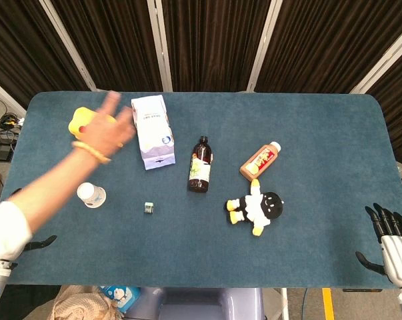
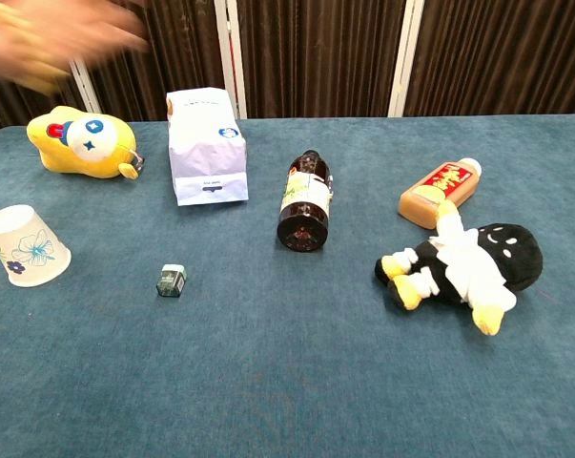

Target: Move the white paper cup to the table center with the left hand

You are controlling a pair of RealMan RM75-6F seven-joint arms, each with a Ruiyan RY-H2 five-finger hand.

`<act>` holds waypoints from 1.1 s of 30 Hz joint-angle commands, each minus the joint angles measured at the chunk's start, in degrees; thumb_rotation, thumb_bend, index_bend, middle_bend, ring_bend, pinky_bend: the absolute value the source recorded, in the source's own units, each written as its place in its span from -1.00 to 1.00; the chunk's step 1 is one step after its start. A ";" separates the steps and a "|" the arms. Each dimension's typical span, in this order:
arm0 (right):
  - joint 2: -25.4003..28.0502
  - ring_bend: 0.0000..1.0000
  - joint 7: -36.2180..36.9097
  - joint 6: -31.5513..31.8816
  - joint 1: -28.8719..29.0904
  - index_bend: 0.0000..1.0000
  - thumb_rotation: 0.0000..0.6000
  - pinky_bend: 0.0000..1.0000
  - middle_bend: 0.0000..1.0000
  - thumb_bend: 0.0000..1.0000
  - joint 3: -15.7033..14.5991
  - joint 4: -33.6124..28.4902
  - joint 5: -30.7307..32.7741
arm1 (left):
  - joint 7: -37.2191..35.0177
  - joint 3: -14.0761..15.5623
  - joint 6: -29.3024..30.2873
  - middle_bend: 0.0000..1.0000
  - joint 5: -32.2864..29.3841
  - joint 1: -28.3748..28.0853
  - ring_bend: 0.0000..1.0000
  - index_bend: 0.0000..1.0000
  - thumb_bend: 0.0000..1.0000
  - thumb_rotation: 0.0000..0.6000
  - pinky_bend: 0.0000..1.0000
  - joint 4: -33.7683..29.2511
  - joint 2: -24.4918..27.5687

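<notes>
The white paper cup [image 1: 91, 195] [image 2: 25, 246], printed with blue flowers, stands mouth down near the table's left edge. Of my left hand [image 1: 39, 243] at the near left corner, only a spread thumb and a dark fingertip show; a person's sleeve hides the rest. It holds nothing and lies well short of the cup. My right hand [image 1: 389, 235] rests at the near right corner with fingers stretched out and empty.
A person's arm [image 1: 104, 130] [image 2: 49, 38] reaches in from the left over a yellow plush [image 2: 82, 141]. Also on the table: white bag [image 1: 152, 130], dark bottle [image 1: 200, 165], orange bottle [image 1: 260, 161], black-and-white plush [image 1: 257, 207] and small green cube [image 1: 148, 208].
</notes>
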 commanded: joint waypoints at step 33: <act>0.01 -1.00 -0.03 -0.29 0.03 -1.00 1.00 -1.00 -1.00 -0.53 -0.09 -0.34 0.25 | 9.13 -9.16 -13.39 -0.63 -14.60 -11.56 -0.63 -0.80 -0.70 1.00 -0.37 1.80 -4.79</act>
